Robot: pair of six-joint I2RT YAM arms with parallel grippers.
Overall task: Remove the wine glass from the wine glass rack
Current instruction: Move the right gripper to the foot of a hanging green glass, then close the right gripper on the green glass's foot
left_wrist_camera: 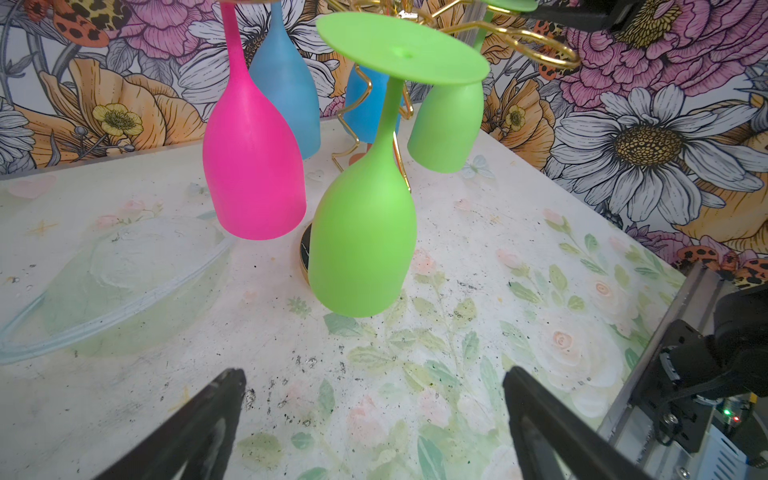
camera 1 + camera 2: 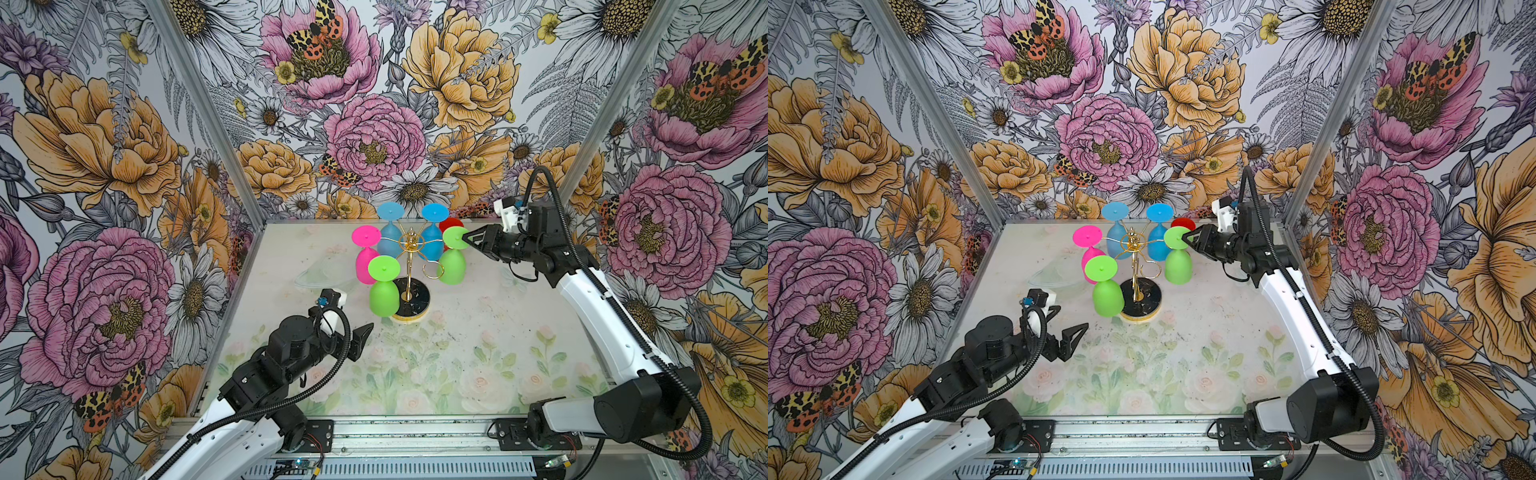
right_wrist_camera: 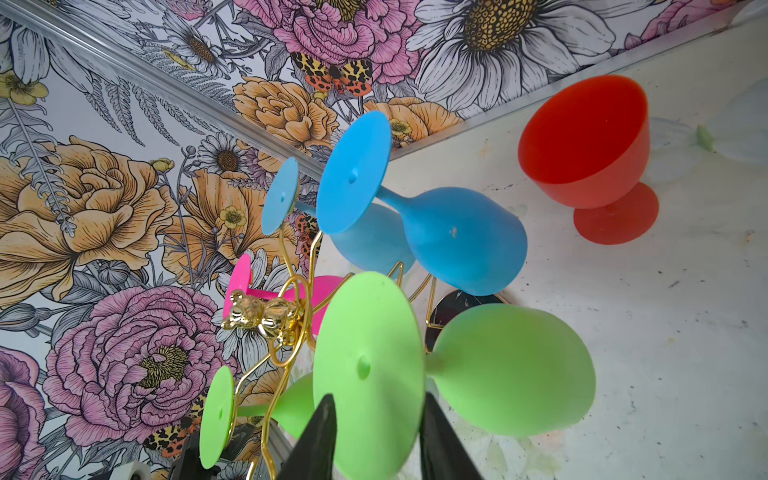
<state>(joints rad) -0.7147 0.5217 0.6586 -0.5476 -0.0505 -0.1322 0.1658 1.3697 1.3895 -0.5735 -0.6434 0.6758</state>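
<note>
The gold wire wine glass rack stands on its black round base at the back middle of the table, with several glasses hanging upside down. The right-hand green wine glass hangs with its foot uppermost. My right gripper reaches in from the right, and its fingers straddle that foot in the right wrist view, one finger across its top face, the other behind its rim. I cannot tell if they press on it. My left gripper hangs open and empty over the table, in front of the nearer green glass.
A pink glass, two blue glasses and the nearer green glass also hang on the rack. A red glass stands upright on the table behind the rack. A clear shallow dish lies left of it.
</note>
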